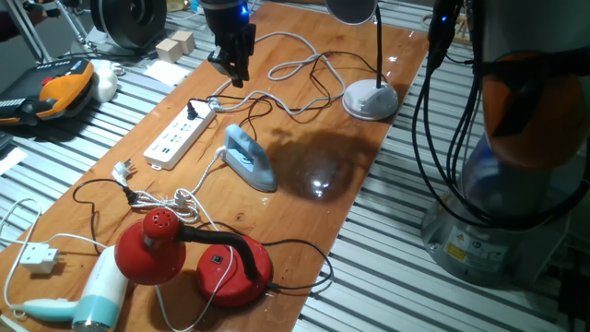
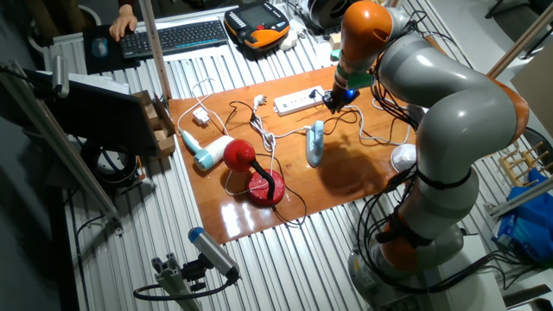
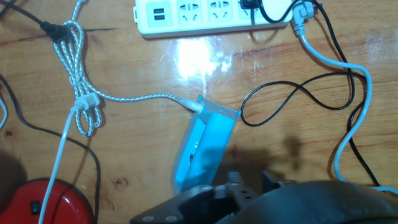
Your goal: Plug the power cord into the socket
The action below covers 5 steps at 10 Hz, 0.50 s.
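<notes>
Pincer (image 1: 239, 72), partly open, poised above far end of socket (image 1: 180, 135) lying flat on desk (image 1: 341, 175); power cord (image 3: 348, 118) plug seated at that end, white cable trailing past blue iron (image 3: 202, 149).

You've got bright overhead light bouncing white glare off the glossy wooden table (image 3: 199, 59), right below the socket (image 3: 211, 15) in the hand view. The robot arm throws a soft dark shadow right of the iron. The gripper's housing is blurry up close.
</notes>
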Available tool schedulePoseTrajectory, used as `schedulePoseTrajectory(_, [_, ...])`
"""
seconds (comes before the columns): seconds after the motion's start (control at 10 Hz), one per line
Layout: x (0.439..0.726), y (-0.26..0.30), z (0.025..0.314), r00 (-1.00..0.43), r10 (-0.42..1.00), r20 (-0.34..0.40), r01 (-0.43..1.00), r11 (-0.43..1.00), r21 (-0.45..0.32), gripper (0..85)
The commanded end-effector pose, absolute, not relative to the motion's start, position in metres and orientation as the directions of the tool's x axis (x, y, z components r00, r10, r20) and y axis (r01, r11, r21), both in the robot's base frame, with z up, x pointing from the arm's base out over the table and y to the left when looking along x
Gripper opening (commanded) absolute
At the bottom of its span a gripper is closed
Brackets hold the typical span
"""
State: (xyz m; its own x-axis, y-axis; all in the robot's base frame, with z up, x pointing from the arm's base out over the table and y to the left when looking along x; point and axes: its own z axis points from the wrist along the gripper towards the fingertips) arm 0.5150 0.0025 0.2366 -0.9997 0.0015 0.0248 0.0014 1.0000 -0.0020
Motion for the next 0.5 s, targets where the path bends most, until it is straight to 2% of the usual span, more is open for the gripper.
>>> schedulePoseTrajectory(0.0, [0.5152,0.0027,0.2363,-1.0,0.004,0.023,0.004,1.0,-0.003,0.0])
schedulePoseTrajectory(0.4, [0.5152,0.003,0.2353,-1.0,0.013,0.021,0.013,1.0,-0.005,0.0])
